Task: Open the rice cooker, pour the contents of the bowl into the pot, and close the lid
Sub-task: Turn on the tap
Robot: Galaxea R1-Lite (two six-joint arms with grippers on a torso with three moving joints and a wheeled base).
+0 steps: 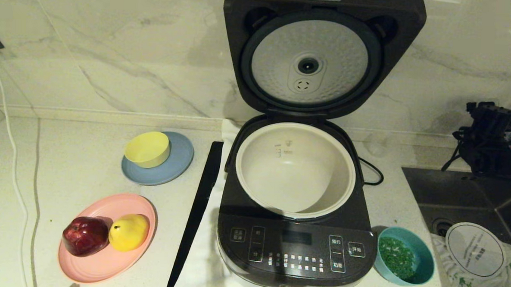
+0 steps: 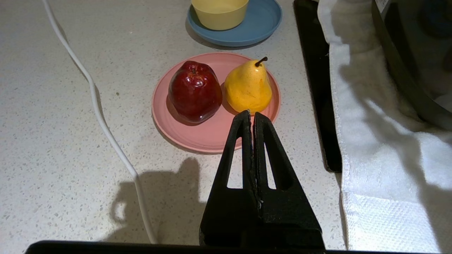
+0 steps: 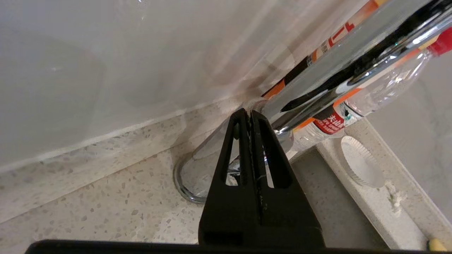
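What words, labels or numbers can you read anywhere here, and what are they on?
"开始": a button on the rice cooker panel.
Other white Chinese button labels on that panel: too small to read.
Grey marks inside the pot: too small.
Sticker at the lid top: blurred.
Bottle label, red and white characters: unreadable.
Round white label: unreadable.

We see the rice cooker [image 1: 294,231] standing mid-table [image 1: 77,170], its lid [image 1: 311,59] raised behind the pot [image 1: 295,169]. The bowl [image 1: 403,255] sits just right of its front, holding the contents [image 1: 395,256]. Two plates [image 1: 104,240] lie left.
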